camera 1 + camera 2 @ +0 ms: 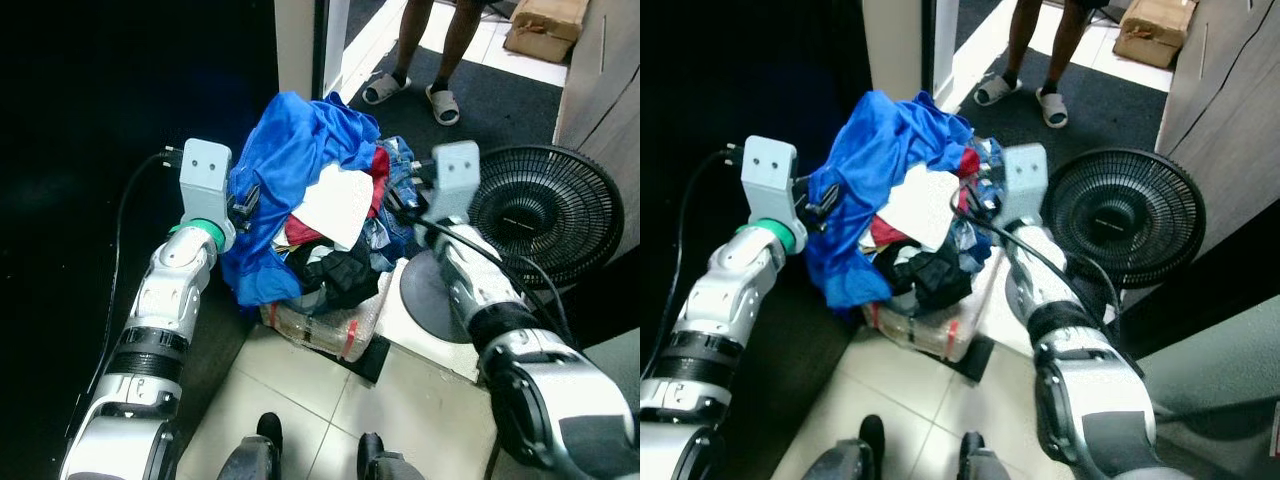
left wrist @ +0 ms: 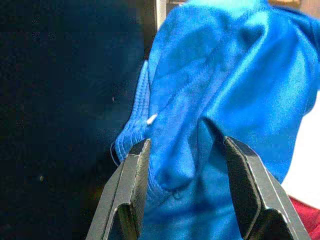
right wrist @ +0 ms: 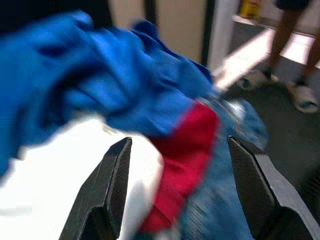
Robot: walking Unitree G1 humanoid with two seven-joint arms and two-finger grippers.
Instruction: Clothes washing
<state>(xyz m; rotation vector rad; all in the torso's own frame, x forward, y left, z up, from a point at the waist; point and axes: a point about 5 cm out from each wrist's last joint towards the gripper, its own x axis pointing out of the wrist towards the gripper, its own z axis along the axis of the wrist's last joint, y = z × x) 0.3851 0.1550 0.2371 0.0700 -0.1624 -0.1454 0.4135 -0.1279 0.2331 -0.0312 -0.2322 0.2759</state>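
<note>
A heap of clothes (image 1: 320, 200) overflows a clear plastic basket (image 1: 320, 330) on the tiled floor in front of me. A bright blue garment (image 1: 285, 150) drapes over the top and left side, with white (image 1: 335, 205), red and black pieces under it. My left gripper (image 2: 186, 142) is open against the heap's left side, and a fold of the blue garment bulges between its fingers (image 2: 135, 180). My right gripper (image 3: 178, 140) is open at the heap's right side, facing red (image 3: 187, 150) and white cloth.
A black floor fan (image 1: 545, 215) on a white base (image 1: 430, 295) stands close to the basket's right. A person in slippers (image 1: 410, 90) stands beyond on a dark mat. A door frame (image 1: 298, 45) is behind the heap, with darkness to the left. A cardboard box (image 1: 545, 25) lies far right.
</note>
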